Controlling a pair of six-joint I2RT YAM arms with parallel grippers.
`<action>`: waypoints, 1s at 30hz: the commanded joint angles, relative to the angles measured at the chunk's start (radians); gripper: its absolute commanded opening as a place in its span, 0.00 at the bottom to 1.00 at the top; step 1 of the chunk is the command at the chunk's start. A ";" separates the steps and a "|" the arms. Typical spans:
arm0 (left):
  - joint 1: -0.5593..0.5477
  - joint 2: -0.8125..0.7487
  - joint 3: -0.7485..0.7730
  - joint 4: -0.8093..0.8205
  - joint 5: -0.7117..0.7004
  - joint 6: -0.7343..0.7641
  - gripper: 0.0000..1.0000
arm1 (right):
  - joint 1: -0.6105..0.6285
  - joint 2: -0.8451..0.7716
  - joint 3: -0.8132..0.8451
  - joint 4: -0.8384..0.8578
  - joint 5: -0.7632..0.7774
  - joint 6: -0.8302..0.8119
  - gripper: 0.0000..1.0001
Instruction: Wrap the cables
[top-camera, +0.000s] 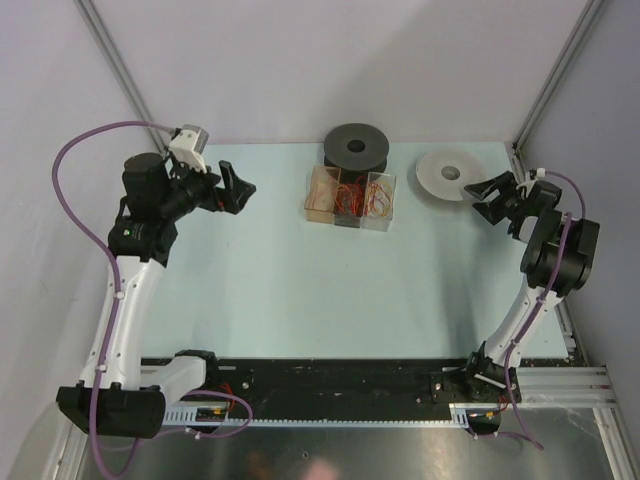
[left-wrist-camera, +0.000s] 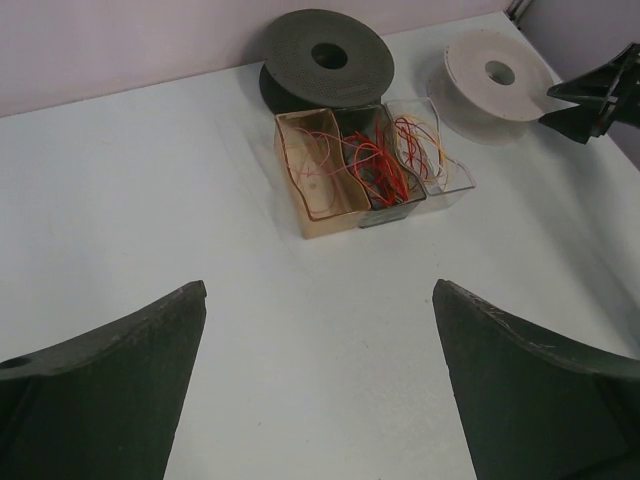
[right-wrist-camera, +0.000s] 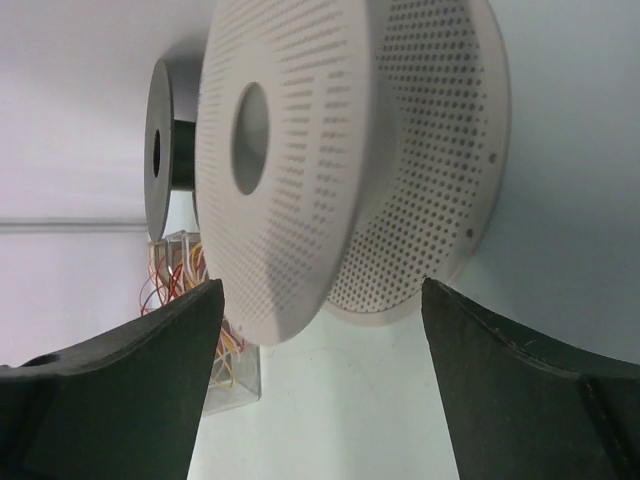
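Here, both tools are empty and spread wide. The left gripper (top-camera: 232, 188) hangs over the far left of the pale blue table (top-camera: 300, 290), well apart from everything. The right gripper (top-camera: 490, 198) sits just beside the white perforated plastic spool (top-camera: 448, 175) at the far right, its jaws turned toward the rim; no contact shows.

The cables (left-wrist-camera: 312, 160), thin pale pinkish wires, lie loosely looped in the left, tan-tinted compartment of the small clear three-compartment plastic box (top-camera: 362, 224) at the far centre. The middle compartment holds a tangle of red and orange wires (left-wrist-camera: 372, 165). The right one holds orange, yellow and pale strands (left-wrist-camera: 420, 140). A black plastic spool (top-camera: 357, 148) stands close behind the box.

The likely trouble is the pick. The wire is far thinner than a finger, so a pinch may close on nothing or let the strand slip. The loops overlap, so pulling one could drag out its neighbours or lift the light box. Broad fingers entering a narrow compartment could also knock its wall and shift it. On the right, an off-centre squeeze could push the white spool away instead of gripping it.
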 joint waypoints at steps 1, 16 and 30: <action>0.004 -0.019 -0.013 0.060 0.022 -0.026 0.99 | 0.020 0.066 0.032 0.226 -0.001 0.118 0.84; 0.004 0.001 -0.050 0.081 0.014 -0.051 0.99 | 0.057 0.234 0.179 0.431 0.055 0.297 0.37; 0.005 -0.010 -0.049 0.080 -0.048 -0.151 0.99 | 0.017 -0.045 0.054 0.660 -0.082 0.759 0.00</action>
